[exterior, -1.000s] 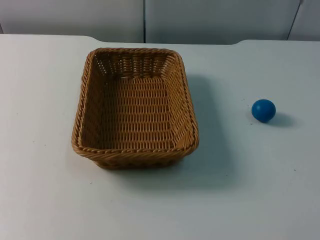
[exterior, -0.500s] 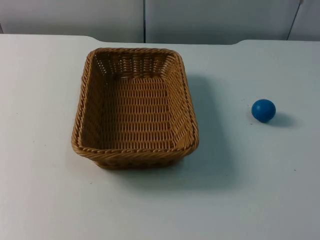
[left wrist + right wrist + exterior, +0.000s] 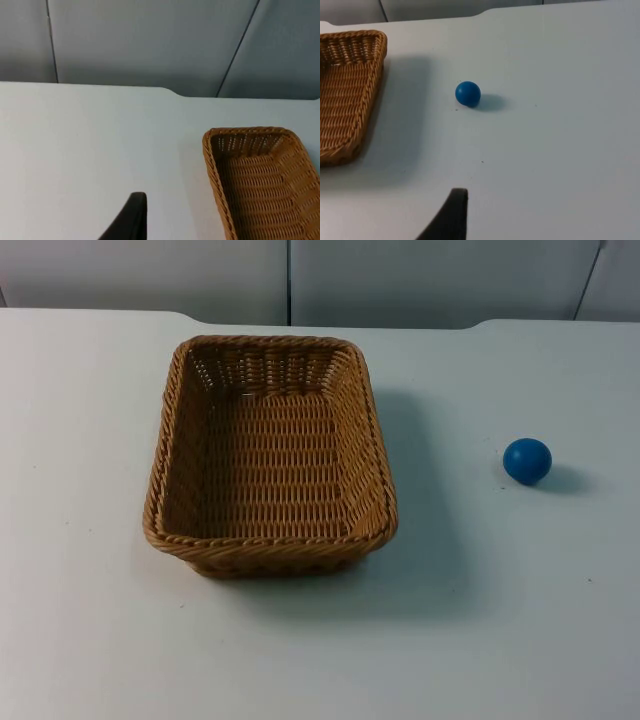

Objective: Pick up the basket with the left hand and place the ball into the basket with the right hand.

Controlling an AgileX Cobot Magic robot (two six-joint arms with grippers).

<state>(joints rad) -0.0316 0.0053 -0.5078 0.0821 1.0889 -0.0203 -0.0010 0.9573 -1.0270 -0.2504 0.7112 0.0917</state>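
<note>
While the basket sits flat on the white surface, its woven tan rim is whole and its inside holds nothing. It is rectangular, with one short side toward the far edge of the surface and the grey partition wall, and the other short side toward the near edge. It lies somewhat left of the middle of the surface. No label, brand or writing can be read on it or on anything else.

The ball is plain blue and rests on the surface well apart from the basket, toward the right edge, with a soft shadow beside it. Bare surface lies between the two. In the right wrist view the ball stands well to the right of the basket and does not touch it.

The left gripper hangs above bare surface, off to the side of the basket's far corner, touching nothing. The right gripper hangs above bare surface on the near side of the ball, also touching nothing. One black fingertip of each is seen, so I cannot tell how the jaws stand on either arm.

Against the earlier top views, basket and ball lie in the same places, and nothing on the surface has shifted.
</note>
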